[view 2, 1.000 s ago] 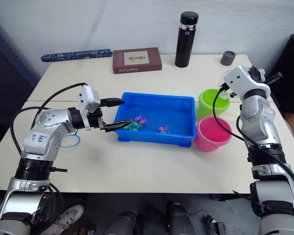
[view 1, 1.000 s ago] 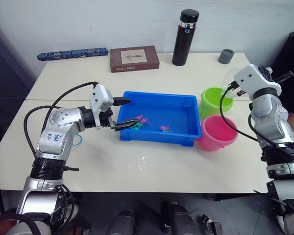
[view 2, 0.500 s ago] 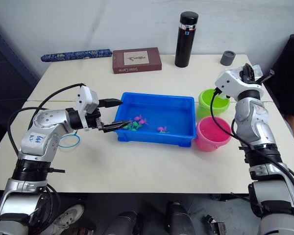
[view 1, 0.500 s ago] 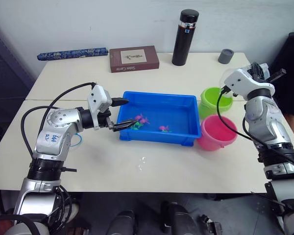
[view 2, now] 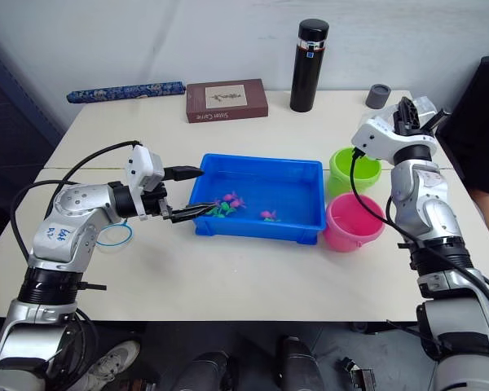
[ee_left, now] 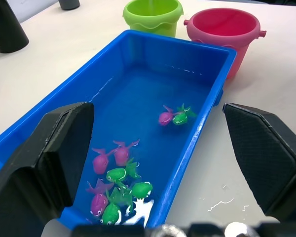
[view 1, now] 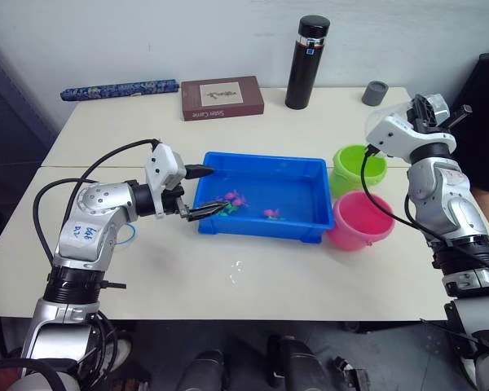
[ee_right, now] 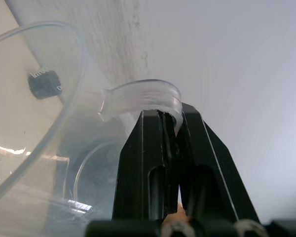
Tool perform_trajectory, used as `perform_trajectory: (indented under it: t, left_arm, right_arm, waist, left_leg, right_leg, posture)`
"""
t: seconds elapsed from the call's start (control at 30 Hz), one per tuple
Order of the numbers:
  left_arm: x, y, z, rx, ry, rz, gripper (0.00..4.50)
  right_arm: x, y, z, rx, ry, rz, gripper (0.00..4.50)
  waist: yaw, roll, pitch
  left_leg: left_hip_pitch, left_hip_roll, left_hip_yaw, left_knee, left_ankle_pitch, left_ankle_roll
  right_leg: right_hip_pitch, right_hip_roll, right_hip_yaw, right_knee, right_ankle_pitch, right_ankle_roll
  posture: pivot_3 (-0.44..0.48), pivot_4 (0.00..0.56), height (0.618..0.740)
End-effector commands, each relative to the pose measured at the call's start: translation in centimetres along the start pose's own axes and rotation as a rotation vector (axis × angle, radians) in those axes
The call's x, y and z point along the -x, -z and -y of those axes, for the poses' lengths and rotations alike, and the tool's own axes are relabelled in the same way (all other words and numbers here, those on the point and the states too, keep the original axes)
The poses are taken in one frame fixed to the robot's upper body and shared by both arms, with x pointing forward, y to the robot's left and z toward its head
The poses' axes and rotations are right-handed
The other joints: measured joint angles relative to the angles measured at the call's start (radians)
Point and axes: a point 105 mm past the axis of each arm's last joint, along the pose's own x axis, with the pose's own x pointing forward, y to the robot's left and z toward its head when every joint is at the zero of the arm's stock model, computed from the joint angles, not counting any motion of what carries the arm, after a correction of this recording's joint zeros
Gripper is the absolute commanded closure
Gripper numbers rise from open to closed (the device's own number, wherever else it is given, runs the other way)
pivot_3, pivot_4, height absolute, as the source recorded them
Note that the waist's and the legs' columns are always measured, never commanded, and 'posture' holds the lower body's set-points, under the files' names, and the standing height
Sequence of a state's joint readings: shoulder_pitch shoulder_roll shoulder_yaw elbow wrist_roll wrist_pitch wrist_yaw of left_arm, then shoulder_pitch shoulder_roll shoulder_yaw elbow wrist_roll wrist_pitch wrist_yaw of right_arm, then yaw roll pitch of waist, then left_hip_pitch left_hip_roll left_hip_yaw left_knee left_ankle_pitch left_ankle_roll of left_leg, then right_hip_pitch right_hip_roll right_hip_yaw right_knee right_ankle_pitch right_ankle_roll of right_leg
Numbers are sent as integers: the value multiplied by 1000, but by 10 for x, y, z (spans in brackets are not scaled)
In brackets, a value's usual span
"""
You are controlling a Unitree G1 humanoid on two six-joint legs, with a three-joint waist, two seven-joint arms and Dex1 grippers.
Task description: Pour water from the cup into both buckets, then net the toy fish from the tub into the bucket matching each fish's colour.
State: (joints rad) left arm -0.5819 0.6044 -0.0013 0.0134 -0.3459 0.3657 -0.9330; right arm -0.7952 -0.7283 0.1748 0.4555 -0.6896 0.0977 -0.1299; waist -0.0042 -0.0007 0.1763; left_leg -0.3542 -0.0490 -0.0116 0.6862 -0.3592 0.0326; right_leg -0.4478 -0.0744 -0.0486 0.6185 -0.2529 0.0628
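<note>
Count on the table: one blue tub (ee_left: 138,59); two buckets, one lime green (ee_left: 153,15) and one pink (ee_left: 224,27); and, held above it in my right gripper, one clear cup (ee_right: 34,128). In the tub, eight toy fish (ee_left: 121,175): four pink, four green, though the clustered ones are hard to separate.

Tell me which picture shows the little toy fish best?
The left wrist view: the toy fish look big there, pink and green ones grouped in the blue tub, two more apart. In both eye views, they are tiny coloured specks in the tub.
</note>
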Motion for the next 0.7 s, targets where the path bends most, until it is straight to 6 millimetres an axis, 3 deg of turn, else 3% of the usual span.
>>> perform_trajectory:
  t: [0.03,0.33,0.43,0.53,0.7]
  left_arm:
    - [5,-10,-2,-52,-14,15,0]
    - [5,-9,-2,-53,-15,12,0]
    - [5,-9,-2,-43,-20,19,0]
    - [6,-12,-2,-27,-21,38,0]
    - [4,-25,1,19,8,111,0]
  right_arm:
    - [-4,-7,24,25,80,38,4462]
    - [-3,-4,23,0,74,26,4462]
    - [-1,23,27,-219,95,-122,4462]
    - [6,52,27,-549,119,-278,4462]
    - [32,102,19,-1032,157,-480,4462]
  waist:
    - [0,0,0]
    - [0,0,0]
    - [2,0,0]
    - [3,0,0]
    - [5,0,0]
  left_leg:
    - [0,0,0,0,0,0]
    - [0,0,0,0,0,0]
    - [0,0,0,0,0,0]
    - [0,0,0,0,0,0]
    - [0,0,-1,0,0,0]
  right_leg:
    - [0,0,0,0,0,0]
    - [0,0,0,0,0,0]
    - [0,0,0,0,0,0]
    - [0,0,0,0,0,0]
    - [1,0,-1,0,0,0]
  posture:
    - [0,150,739]
    - [0,150,739]
    - [0,150,739]
    - [0,150,739]
    - [0,150,739]
